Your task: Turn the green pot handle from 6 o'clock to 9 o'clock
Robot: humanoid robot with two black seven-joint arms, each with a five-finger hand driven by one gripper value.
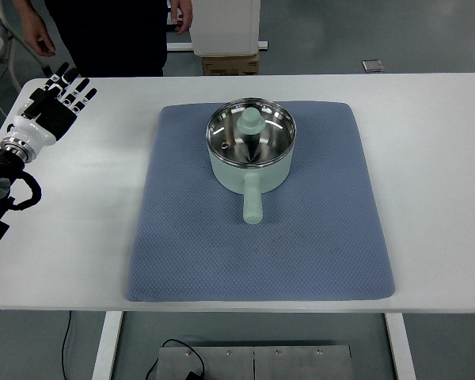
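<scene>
Green pot [250, 150] centre frame on blue mat [182, 237], handle [252, 202] at 6 o'clock. Left hand [59, 99] upper left, fingers spread, empty. Rotation unstarted; next: reach handle.

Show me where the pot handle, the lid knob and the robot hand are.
pot handle [252, 204]: top view, middle of handle.
lid knob [250, 121]: top view, knob top.
left robot hand [54, 107]: top view, palm.

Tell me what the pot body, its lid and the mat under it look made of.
Green pot: smooth, pale green, probably enamelled or coated metal, slight sheen. Lid: apparently clear glass with a shiny metal rim, reflections showing, and a matte green knob. Mat: blue fabric or foam, dotted weave texture, matte.
</scene>
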